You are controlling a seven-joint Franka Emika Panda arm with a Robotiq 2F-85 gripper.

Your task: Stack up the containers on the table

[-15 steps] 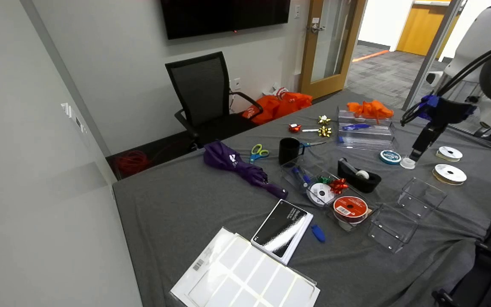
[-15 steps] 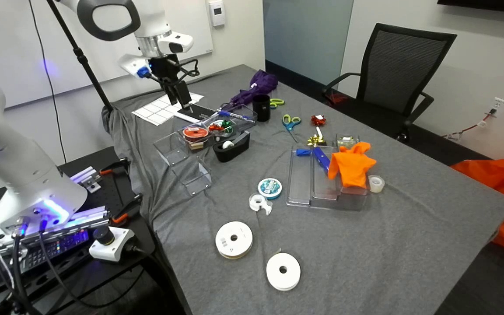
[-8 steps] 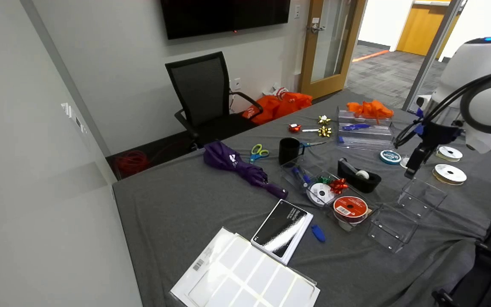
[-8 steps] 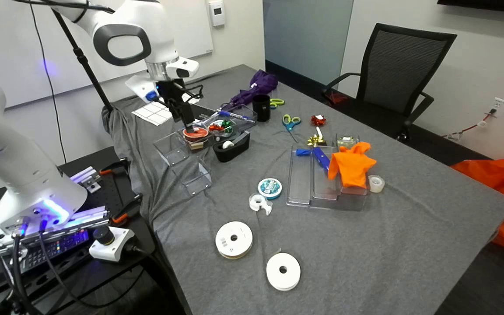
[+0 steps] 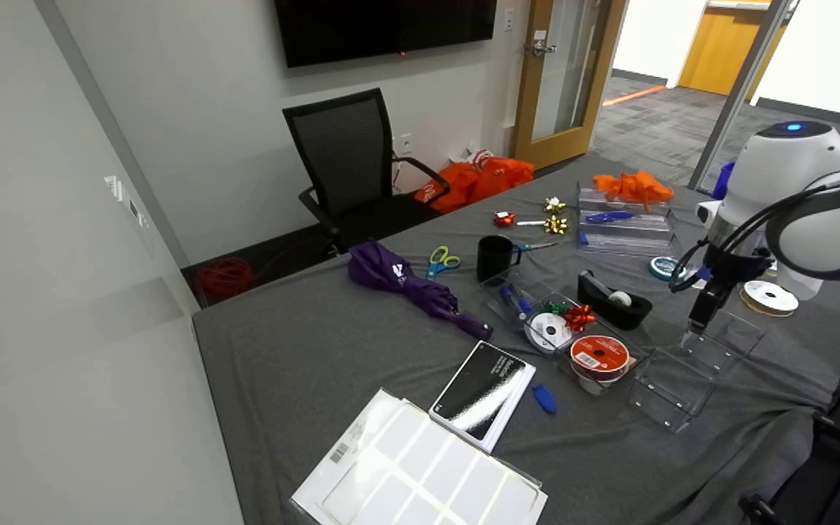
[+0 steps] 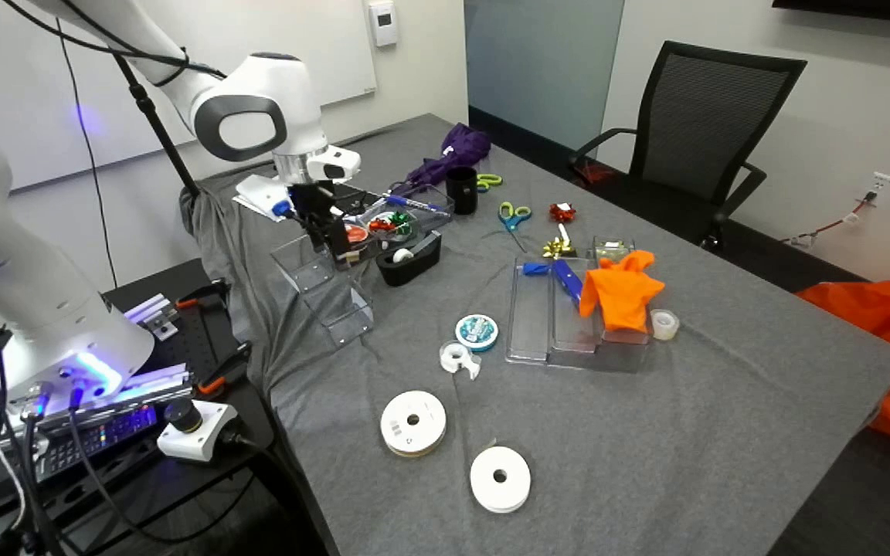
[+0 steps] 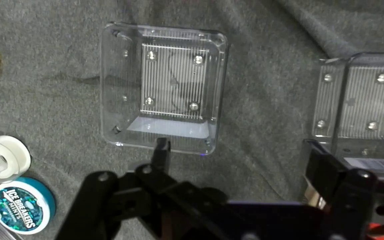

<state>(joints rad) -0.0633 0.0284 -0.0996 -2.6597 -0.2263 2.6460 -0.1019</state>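
Note:
Two small clear plastic containers stand on the grey-draped table [image 5: 296, 350]. The container nearer the ribbon spools [image 5: 730, 339] also shows in an exterior view [image 6: 346, 315] and whole in the wrist view [image 7: 175, 83]. The second container [image 5: 671, 390] stands close beside it, also visible in an exterior view [image 6: 307, 272]; in the wrist view [image 7: 365, 100] it is cut by the right edge and partly hidden by a finger. My gripper [image 7: 237, 142] is open and empty above the table between and beside them. It shows in both exterior views [image 5: 701, 321] [image 6: 333, 245], pointing down.
A clear tray with ribbon and pens [image 5: 544, 292] and a black tape dispenser [image 6: 408, 262] stand close by. Mints [image 7: 22, 206], a tape roll [image 7: 5, 158] and white spools [image 6: 412, 423] lie near. Another clear tray [image 6: 530, 332] holds an orange cloth [image 6: 621, 293].
My arm has come down, and the gripper has moved from higher up to low near the two small containers. The objects on the table have not moved.

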